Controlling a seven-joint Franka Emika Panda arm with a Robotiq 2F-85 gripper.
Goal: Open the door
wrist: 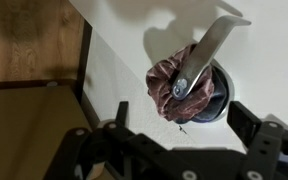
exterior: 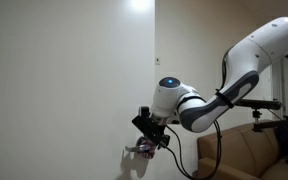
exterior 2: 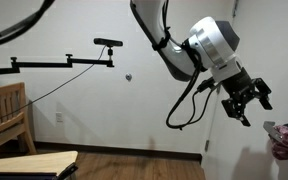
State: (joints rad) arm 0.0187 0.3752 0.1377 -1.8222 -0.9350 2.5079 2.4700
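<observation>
Hovering just short of the door (exterior: 74, 90), the gripper (exterior: 150, 127) has its jaws spread wide and holds nothing. In the wrist view its dark fingers (wrist: 121, 115) sit apart from the silver lever handle (wrist: 212, 45), which angles up to the right from a dark round base (wrist: 220, 108). A maroon cloth band (wrist: 174, 88) is wrapped around the lever near that base. The off-white panel fills that view's right side, with wooden floor (wrist: 29, 40) at left
</observation>
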